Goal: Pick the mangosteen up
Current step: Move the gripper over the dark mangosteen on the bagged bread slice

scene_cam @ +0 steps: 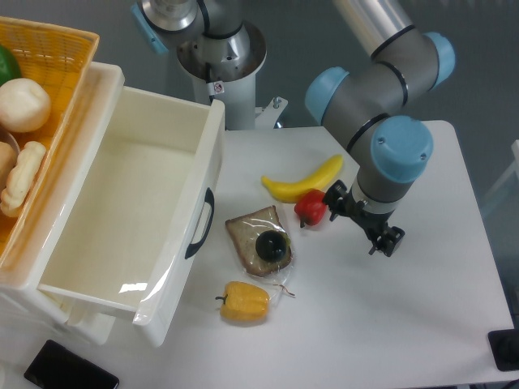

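Gripper: you see jaws apart, holding nothing | mangosteen: resting on bread slice, left of gripper

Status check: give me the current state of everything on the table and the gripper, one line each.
mangosteen: resting on the bread slice, not gripped
gripper: right of the red fruit, holding nothing; jaw opening unclear
drawer: pulled open
banana: lying flat
yellow pepper: on its side

White table across lower right of frame; grey floor beyond, upper right; white open drawer at left.
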Available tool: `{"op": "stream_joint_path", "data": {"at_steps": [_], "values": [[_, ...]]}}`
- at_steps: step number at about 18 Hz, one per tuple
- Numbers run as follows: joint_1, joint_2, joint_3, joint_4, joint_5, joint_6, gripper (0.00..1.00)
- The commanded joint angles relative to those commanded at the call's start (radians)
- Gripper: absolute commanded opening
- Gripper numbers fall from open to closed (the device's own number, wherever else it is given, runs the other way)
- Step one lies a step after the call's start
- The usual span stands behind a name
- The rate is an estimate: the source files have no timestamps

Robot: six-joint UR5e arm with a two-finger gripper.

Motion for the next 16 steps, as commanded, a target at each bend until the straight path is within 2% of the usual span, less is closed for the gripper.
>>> {"op": "stream_joint_path", "data": {"at_steps": [2,5,9,16], "values": [[-0.002,0.014,-0.045,0.040,-0.031,0.006,1.00],[-0.015,0.032,-0.083,0.040,-0.069,-0.006,1.00],[-0.043,0.035,-0.098,0.034,-0.074,-0.035,1.00],[-0.043,0.034,-0.128,0.029,-0.110,-0.048,1.00]]}}
